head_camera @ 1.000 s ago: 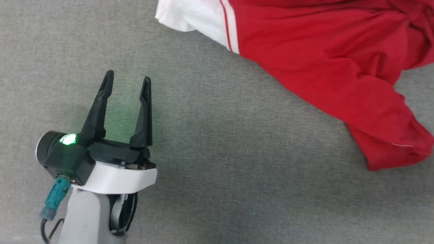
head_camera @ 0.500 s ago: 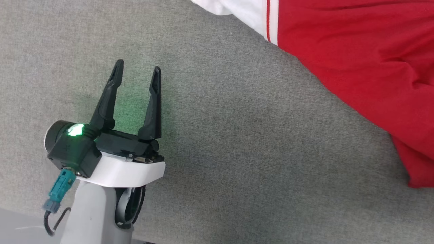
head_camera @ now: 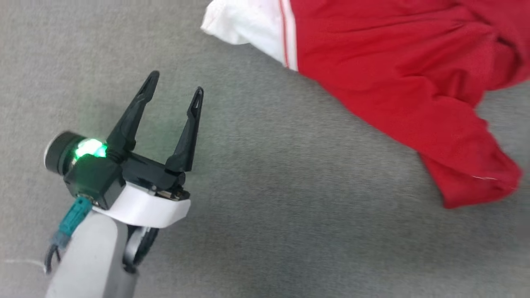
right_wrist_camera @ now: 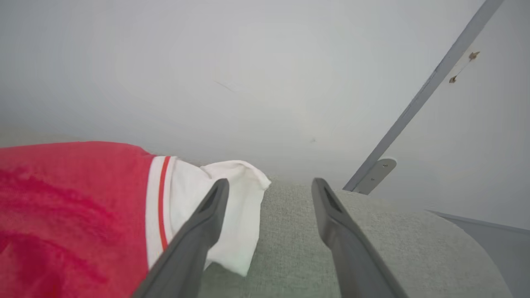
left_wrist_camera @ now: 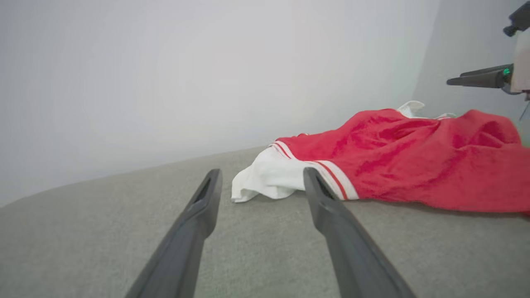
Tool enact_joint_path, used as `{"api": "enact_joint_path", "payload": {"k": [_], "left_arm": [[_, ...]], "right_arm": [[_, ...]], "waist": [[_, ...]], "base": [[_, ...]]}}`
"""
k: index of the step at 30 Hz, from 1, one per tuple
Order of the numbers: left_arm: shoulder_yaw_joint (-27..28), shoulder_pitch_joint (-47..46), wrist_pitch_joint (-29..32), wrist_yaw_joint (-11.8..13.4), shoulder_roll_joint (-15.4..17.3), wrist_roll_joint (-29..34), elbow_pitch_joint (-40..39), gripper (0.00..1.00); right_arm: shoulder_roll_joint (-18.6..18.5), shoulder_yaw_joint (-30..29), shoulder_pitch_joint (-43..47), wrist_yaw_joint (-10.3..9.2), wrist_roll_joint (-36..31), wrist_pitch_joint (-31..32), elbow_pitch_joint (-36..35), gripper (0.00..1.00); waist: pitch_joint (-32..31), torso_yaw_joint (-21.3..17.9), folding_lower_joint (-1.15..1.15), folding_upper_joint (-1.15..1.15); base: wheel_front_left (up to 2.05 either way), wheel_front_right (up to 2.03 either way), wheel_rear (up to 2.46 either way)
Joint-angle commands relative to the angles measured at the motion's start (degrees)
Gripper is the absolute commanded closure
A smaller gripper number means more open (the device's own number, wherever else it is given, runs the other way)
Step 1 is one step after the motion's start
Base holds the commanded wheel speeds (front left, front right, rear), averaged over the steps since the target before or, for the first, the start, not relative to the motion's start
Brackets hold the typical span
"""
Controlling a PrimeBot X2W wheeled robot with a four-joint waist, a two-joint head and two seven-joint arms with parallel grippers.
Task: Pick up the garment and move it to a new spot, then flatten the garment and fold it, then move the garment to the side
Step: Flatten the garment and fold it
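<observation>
My pale left forearm (head_camera: 89, 260) is slanting up toward the garment (head_camera: 393, 74), wrist rolling a bit, green light (head_camera: 89, 148) glowing on the wrist block. I'm holding my left gripper (head_camera: 177, 82) spread, nothing between the fingers. The tips are pointing at the garment's near white sleeve (head_camera: 244, 25) and are well apart from it, not touching. The grey fabric surface (head_camera: 290, 207) is running under the gripper and under the garment.

The garment is lying crumpled on that surface, its red body bunching in folds. The near white sleeve, with red-striped trim, is at the end closest to my left gripper.

At the garment's far end my right gripper (right_wrist_camera: 270, 182) is hanging above it, fingers level and held spread, pinching nothing. One finger is overlapping the far white sleeve (right_wrist_camera: 244, 215) in the right wrist view; I cannot tell whether it is touching. Beyond the garment a pale wall (left_wrist_camera: 165, 82) is rising.
</observation>
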Motion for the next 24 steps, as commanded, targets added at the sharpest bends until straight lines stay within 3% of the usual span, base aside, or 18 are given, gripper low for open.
{"api": "enact_joint_path", "payload": {"k": [1,7,12,18,21,24], "left_arm": [[-0.75,-1.52,-0.29,-0.1,1.32,-0.48,0.26,0.0],[-17.55,-12.96,6.31,-0.06,15.18,-8.99,1.54,0.0],[-38.41,-29.27,19.33,-0.01,24.62,-19.7,-0.36,0.0],[-57.65,-48.95,31.26,0.02,26.32,-33.74,2.93,0.0],[-60.13,-54.04,35.83,0.01,24.83,-36.75,4.98,0.0],[-60.43,-53.46,39.95,0.0,23.69,-36.98,5.22,0.0]], "right_arm": [[-0.01,-0.05,2.2,-0.03,0.9,-1.2,-1.45,0.0],[1.34,-2.55,17.22,-0.03,6.23,-5.18,-13.88,0.0],[2.52,-7.51,25.78,-0.02,6.22,-5.08,-21.58,0.0],[5.62,-13.61,32.3,-0.02,3.76,-2.73,-30.28,0.0],[7.94,-15.71,34.45,-0.02,2.61,-1.44,-33.77,0.0],[9.38,-16.91,35.49,-0.02,1.73,-0.78,-35.72,0.0]], "waist": [[-2.66,-2.8,0.0,0.0],[-5.84,-8.57,0.0,0.0],[-6.35,-11.98,0.0,0.0],[-5.02,-16.29,0.0,0.0],[-3.8,-18.46,0.0,0.0],[-2.88,-19.87,0.0,0.0]], "base": [[0.0,0.0,0.0],[0.0,0.0,0.0],[0.0,0.0,0.0],[0.0,0.0,0.0],[0.0,0.0,0.0],[0.0,0.0,0.0]]}}
